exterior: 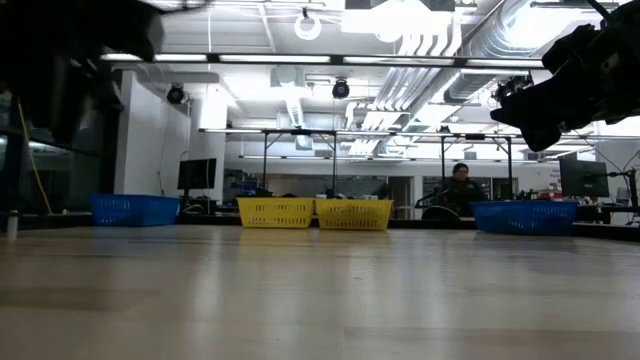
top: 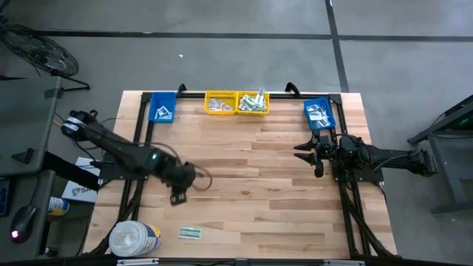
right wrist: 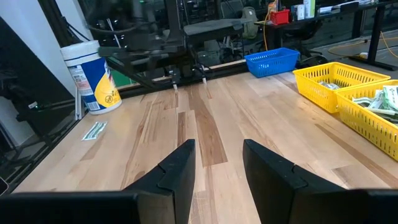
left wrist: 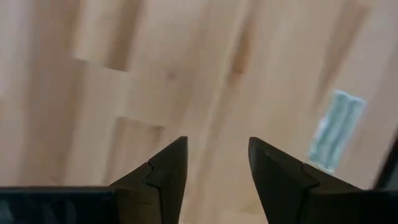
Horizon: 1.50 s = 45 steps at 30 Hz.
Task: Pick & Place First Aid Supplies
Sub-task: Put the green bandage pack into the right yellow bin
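Your left gripper hangs released above bare table; right gripper released near the blue bin. Tub label unreadable.

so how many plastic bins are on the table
4, along the far edge: left blue bin, two yellow bins side by side in the middle, right blue bin.

Dark jointed arms (tapered fingers)
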Each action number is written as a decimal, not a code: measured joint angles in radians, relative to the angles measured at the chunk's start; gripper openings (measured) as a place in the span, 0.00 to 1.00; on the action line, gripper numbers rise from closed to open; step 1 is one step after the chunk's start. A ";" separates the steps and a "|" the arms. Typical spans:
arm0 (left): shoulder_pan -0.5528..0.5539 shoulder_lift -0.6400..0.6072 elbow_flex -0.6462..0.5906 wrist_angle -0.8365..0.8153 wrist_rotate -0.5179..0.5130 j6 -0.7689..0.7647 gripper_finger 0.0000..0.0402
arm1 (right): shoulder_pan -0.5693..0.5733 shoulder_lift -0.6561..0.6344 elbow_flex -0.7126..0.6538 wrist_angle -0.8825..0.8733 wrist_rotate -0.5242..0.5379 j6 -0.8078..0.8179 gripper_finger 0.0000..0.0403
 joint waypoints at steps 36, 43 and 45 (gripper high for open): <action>-0.433 0.332 0.000 0.326 -0.009 -0.065 0.42 | 0.000 0.000 0.000 0.000 0.000 0.000 0.32; -0.479 0.336 0.010 0.366 -0.083 -0.061 0.42 | 0.000 0.000 0.000 0.000 0.000 0.000 0.32; -0.493 0.336 0.021 0.371 -0.113 -0.061 0.42 | 0.000 0.000 0.000 0.000 0.000 0.000 0.32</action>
